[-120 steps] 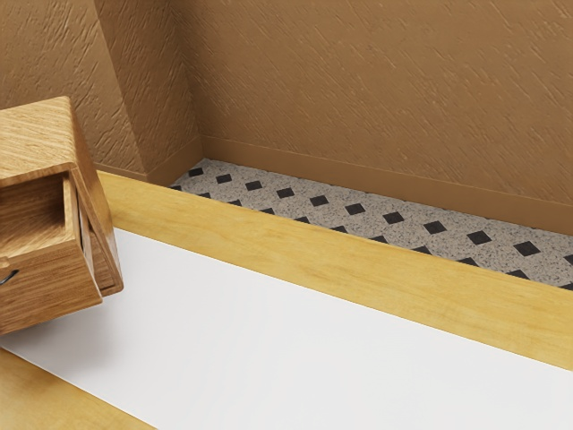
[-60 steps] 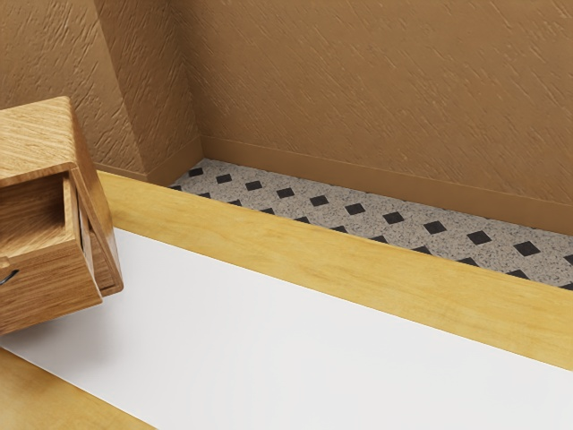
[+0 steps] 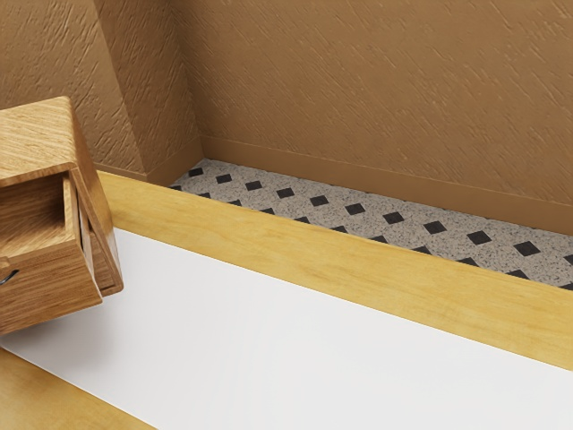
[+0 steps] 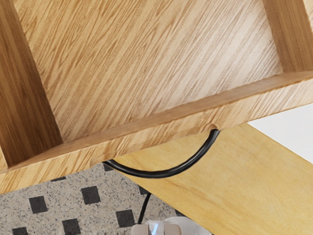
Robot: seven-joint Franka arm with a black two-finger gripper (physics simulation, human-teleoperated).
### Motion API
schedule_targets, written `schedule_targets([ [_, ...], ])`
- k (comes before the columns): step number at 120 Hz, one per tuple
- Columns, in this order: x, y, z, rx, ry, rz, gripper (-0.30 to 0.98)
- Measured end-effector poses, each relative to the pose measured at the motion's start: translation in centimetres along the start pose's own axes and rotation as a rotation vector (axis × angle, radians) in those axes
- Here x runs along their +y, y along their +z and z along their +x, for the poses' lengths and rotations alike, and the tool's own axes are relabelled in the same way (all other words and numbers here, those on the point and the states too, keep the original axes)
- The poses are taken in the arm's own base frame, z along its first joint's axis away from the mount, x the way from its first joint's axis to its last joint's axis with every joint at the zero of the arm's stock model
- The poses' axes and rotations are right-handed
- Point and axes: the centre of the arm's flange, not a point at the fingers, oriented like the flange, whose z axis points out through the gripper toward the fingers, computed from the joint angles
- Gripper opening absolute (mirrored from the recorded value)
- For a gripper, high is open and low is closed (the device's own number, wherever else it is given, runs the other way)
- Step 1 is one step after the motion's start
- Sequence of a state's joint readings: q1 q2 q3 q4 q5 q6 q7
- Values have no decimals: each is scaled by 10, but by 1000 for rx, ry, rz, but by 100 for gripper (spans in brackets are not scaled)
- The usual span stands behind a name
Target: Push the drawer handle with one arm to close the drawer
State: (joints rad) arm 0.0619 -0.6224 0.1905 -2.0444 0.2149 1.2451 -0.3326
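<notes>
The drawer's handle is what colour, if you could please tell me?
The handle is black, seen best in the wrist view.

Side and close overhead views share the drawer [image 3: 45, 291].

I see open room for a hand over the white mat [image 3: 313, 331], beside the wooden box [image 3: 36, 139]. The drawer [image 3: 45, 291] sticks out and gets in the way, but its top is open. Its walls block the way sideways. The black handle [image 4: 156, 174] curves out, with a small gap behind it and free room in front.
</notes>
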Motion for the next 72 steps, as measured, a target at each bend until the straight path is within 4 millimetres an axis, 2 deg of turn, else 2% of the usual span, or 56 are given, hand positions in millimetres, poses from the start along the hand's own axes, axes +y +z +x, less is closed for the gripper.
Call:
schedule_targets([
  [8, -4, 17, 2, -17, -40, -10, -8],
  [31, -2, 47, -14, -46, -110, -62, -9],
  [58, 4, 64, -39, -102, -159, -116, -10],
  [72, 9, 82, -48, -155, -178, -108, -10],
])
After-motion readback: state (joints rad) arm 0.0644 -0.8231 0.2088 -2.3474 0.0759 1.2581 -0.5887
